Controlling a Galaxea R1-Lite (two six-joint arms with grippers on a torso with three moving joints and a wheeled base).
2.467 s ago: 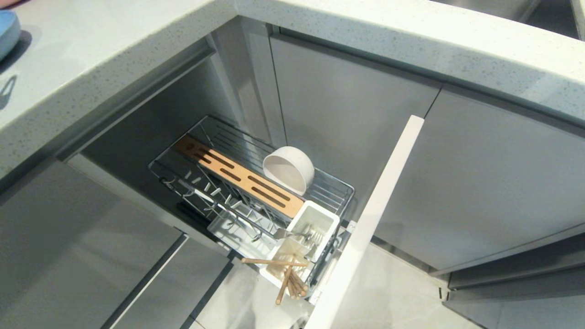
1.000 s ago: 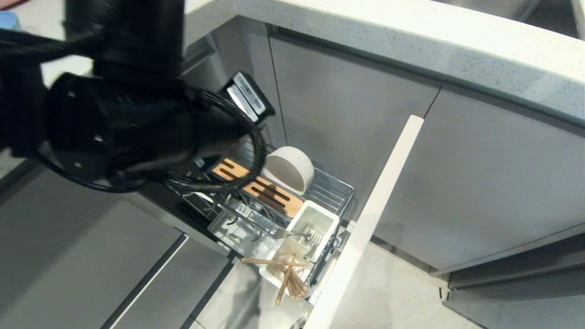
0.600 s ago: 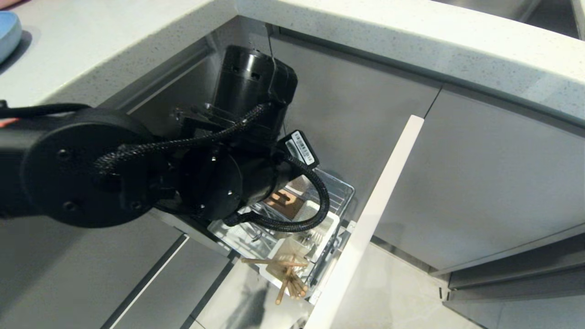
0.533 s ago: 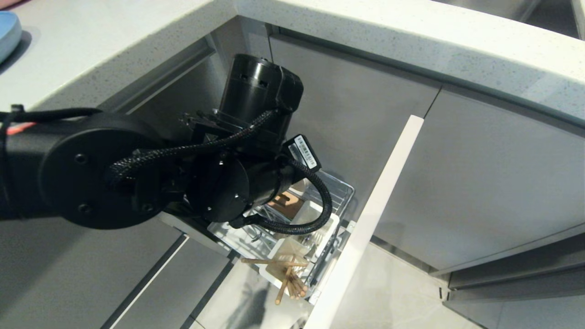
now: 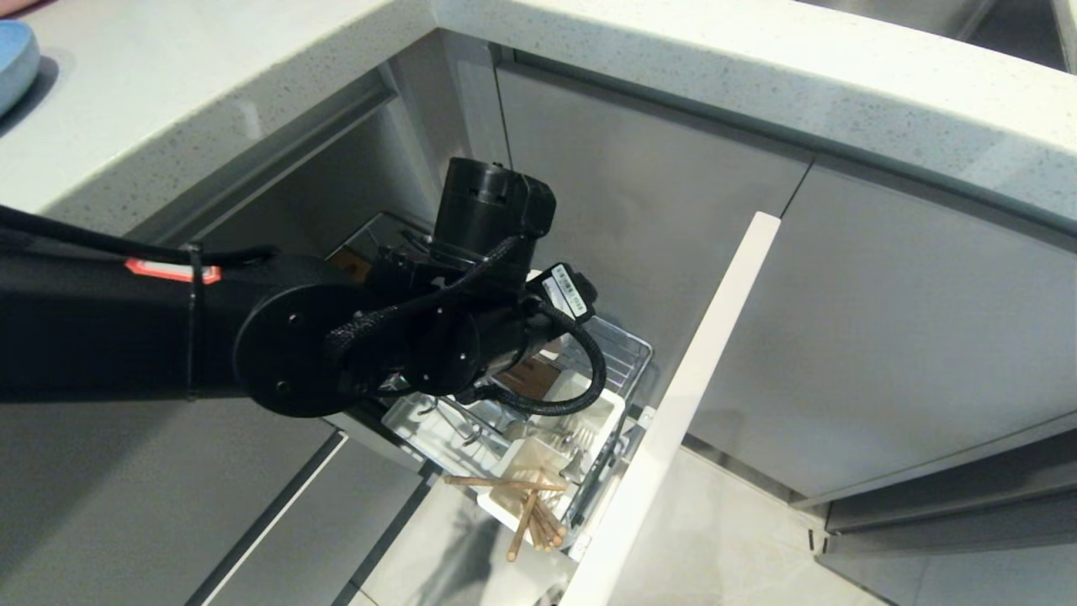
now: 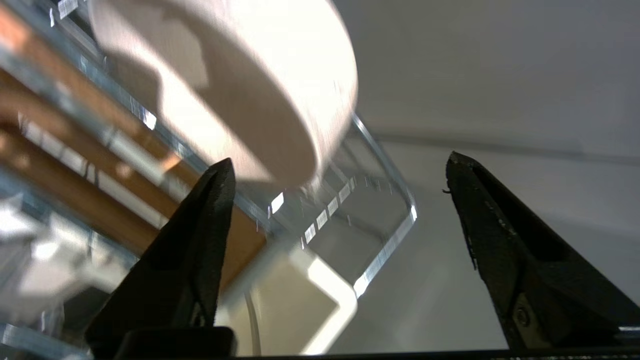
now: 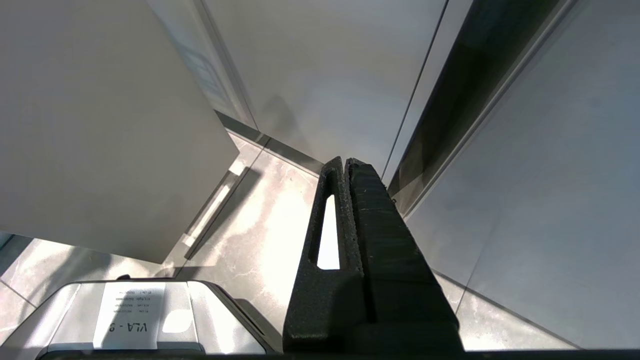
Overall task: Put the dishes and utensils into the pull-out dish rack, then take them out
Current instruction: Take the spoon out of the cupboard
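My left arm reaches in from nine o'clock across the head view, over the pull-out dish rack (image 5: 627, 358), which stands drawn out of the grey cabinets below the pale speckled counter (image 5: 757, 84). My left gripper (image 6: 340, 172) has its jaws spread wide with nothing between them. In the left wrist view the white bowl (image 6: 235, 85) lies on its side just past the tip of one finger (image 6: 200, 240), not clearly touching it. The other finger (image 6: 505, 250) is well apart from the bowl, with only grey cabinet behind it. Beside the bowl runs the rack's slotted wooden strip (image 6: 65, 135), and the chrome wire rim (image 6: 395, 235) bends round below it.

In the head view my arm hides the bowl. At six o'clock from my wrist sits the white utensil cup (image 5: 580, 421) holding silver cutlery (image 5: 572, 446), and the chopsticks (image 5: 526, 509) lean out of it toward six o'clock. The rack's tall pale front panel (image 5: 681, 404) rises at three o'clock from the cup. An edge of the light-blue plate (image 5: 13, 59) shows on the counter at ten o'clock.

My right gripper (image 7: 345, 172) is pressed closed and empty, hanging above the tiled floor (image 7: 260, 220).
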